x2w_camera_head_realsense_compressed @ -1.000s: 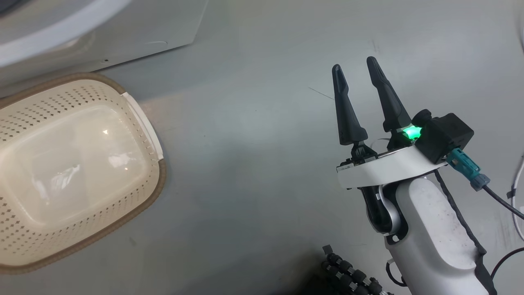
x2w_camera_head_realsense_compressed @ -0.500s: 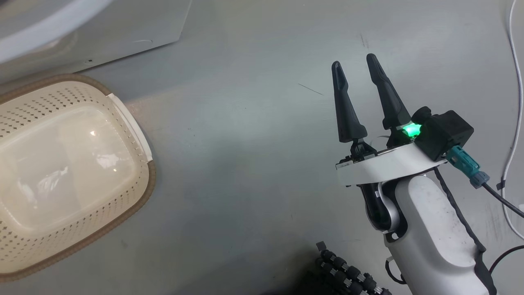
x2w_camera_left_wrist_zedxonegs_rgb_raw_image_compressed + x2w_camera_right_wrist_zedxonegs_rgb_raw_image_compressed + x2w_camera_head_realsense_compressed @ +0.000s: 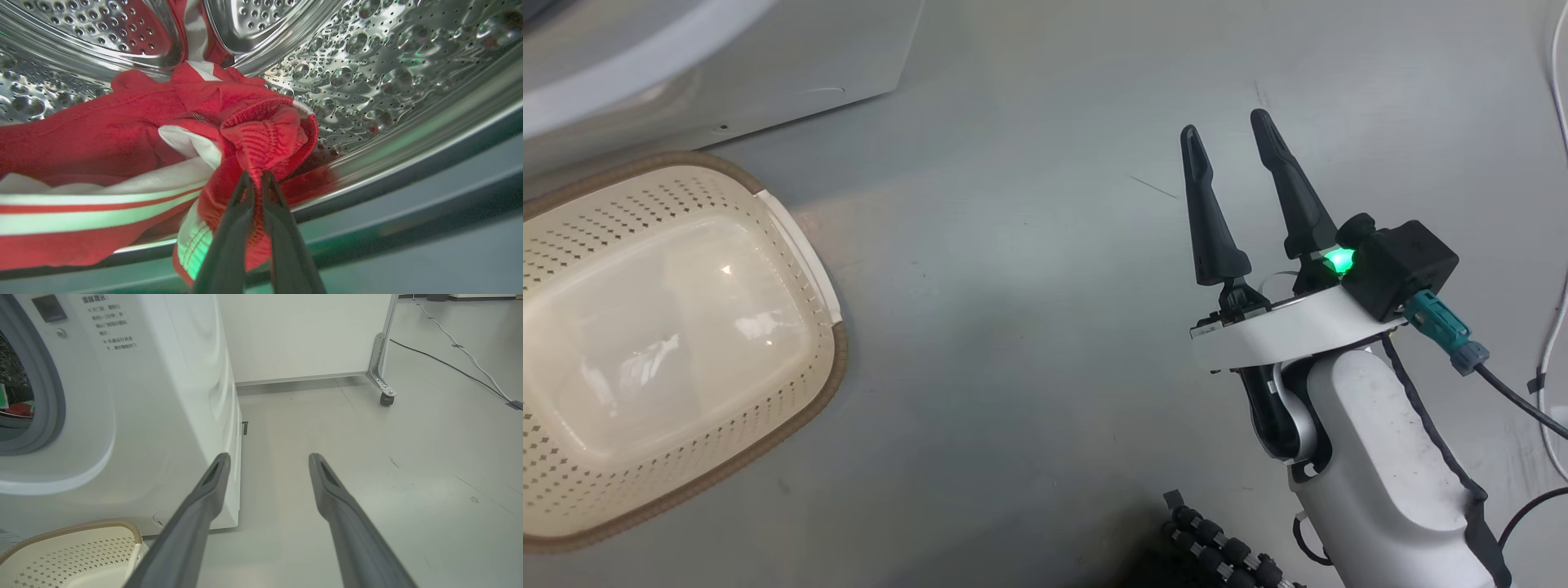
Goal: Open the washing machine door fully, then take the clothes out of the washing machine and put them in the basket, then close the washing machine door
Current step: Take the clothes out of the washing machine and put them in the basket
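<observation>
Left wrist view: the left gripper (image 3: 254, 179), two long dark fingers, is pressed together on a ribbed fold of the soft bright red clothes with white stripe trim (image 3: 122, 134), at the front lip of the perforated steel drum (image 3: 367, 61) inside the big white front-loading washing machine (image 3: 163, 396). Only a thin pinch of cloth sits between the tips.

Handling (judged): light, limp knit with no stiffness, so it should trail and stretch rather than lift as one piece. Not fragile. The thin pinch may slip under the drag of the heap. The bunched ribbed edge is a fair hold, thicker than a single layer. Risk: trailing cloth catching on the grey rubber ring (image 3: 408, 192) below the drum lip.

Looks: the red bulk lies across the drum bottom to the left, with broad white bands at lower left. A white piece (image 3: 192, 143) is tucked beside the held fold; separate cloth or lining, I cannot tell.

Head view: the large oblong cream plastic basket with perforated sides and brown woven-look rim (image 3: 837, 359) stands on the grey floor (image 3: 1013, 327) beside the machine, no clothes in it yet. The right gripper (image 3: 1225, 124) hovers over the floor, well apart from the basket, fingers spread, holding nothing
</observation>
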You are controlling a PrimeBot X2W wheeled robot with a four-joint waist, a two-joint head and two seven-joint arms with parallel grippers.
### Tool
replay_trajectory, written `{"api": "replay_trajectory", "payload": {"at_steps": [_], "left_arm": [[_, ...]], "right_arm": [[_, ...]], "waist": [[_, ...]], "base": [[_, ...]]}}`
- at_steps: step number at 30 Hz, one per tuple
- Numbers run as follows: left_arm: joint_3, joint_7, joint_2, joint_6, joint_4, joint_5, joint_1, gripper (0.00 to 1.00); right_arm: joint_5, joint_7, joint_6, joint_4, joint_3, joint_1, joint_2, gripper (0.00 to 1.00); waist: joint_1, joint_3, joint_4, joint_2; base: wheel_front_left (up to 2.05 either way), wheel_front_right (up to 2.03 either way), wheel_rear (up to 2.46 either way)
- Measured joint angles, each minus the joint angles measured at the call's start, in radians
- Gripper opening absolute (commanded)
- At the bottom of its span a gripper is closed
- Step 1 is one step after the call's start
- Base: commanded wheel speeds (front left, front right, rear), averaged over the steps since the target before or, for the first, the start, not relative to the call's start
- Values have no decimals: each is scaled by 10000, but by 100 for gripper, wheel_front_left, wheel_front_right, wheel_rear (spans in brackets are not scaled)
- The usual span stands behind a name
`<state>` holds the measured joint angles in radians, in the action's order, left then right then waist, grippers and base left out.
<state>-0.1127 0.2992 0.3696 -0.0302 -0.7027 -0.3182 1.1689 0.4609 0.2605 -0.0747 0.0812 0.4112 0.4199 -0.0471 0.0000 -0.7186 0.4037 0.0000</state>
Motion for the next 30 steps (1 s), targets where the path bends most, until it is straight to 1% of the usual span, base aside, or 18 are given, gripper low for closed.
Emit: {"api": "replay_trajectory", "payload": {"at_steps": [9, 13, 16, 22, 27, 30], "left_arm": [[-190, -940, -401, -15, 12, 35, 3, 0], [-180, -1490, -525, -29, 65, 33, -16, 0], [-178, -1954, -742, -73, 205, 29, -83, 0], [-153, -2982, -1085, -117, 608, -75, -711, 0], [-130, -3668, -1168, -192, 918, -134, -1415, 0], [-125, -4075, -1258, -192, 1103, -150, -1852, 0]], "right_arm": [[-318, 0, 10, 146, 67, 1, -2, 100], [-481, 0, 25, 282, 151, 3, -2, 100], [-591, 0, 33, 347, 150, 3, -8, 100], [-851, 2, 123, 571, 151, -8, -15, 100], [-955, 0, 284, 848, 192, -85, -19, 100], [-1018, 0, 295, 1007, 180, -259, -21, 100]], "waist": [[0, 257, -316, 0], [0, 423, -493, 0], [0, 558, -649, 0], [0, 908, -964, 0], [0, 1288, -1194, 0], [0, 1543, -1317, 0]], "base": [[0, 0, 0], [0, 0, 0], [0, 0, 0], [0, 0, 0], [0, 0, 0], [0, 0, 0]]}}
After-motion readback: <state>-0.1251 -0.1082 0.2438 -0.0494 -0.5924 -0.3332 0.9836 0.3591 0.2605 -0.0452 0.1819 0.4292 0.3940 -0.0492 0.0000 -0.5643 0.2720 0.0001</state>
